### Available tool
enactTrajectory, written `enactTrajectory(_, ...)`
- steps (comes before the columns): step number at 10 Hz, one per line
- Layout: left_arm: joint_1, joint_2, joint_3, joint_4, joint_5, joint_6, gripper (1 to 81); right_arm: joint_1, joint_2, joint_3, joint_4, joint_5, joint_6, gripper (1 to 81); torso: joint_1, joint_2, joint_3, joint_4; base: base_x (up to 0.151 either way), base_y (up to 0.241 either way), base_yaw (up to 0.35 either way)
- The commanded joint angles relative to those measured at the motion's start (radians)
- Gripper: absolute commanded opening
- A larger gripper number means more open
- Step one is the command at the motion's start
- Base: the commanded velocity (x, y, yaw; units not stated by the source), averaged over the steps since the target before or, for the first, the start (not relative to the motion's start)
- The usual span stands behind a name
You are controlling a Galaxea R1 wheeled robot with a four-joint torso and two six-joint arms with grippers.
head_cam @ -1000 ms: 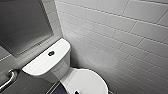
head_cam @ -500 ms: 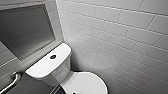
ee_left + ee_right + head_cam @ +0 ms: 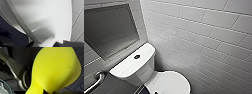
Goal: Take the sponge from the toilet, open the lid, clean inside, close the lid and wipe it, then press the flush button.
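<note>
The right hand (image 3: 44, 91) is pinching the sponge (image 3: 55, 69), which is bulging away from it above the dark floor (image 3: 80, 83). The lid (image 3: 50, 18) is lying shut, its long axis running out from the tank top (image 3: 126, 66). The left arm is hanging nearer, close over the lid's printed mark (image 3: 38, 27). The head view is showing the flush button (image 3: 136, 56) at mid-tank.
</note>
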Motion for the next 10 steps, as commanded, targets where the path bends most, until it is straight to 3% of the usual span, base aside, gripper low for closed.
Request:
enactTrajectory(1, -0.164, -0.056, 0.156, 0.039, -0.090, 0.014, 81.1, -0.024, -0.015, 0.005, -0.017, -0.069, -0.002, 1.0, 0.000, 0.000, 0.000, 0.000, 0.000, 0.000, 0.000)
enactTrajectory(5, -0.167, -0.113, 0.246, 0.039, -0.186, -0.016, 81.1, -0.024, -0.006, -0.002, -0.016, -0.068, 0.000, 1.0, 0.000, 0.000, 0.000, 0.000, 0.000, 0.000, 0.000)
enactTrajectory(10, -0.182, -0.196, 0.257, 0.050, -0.275, -0.343, 81.1, -0.022, 0.003, -0.003, -0.016, -0.069, -0.002, 1.0, 0.000, 0.000, 0.000, 0.000, 0.000, 0.000, 0.000)
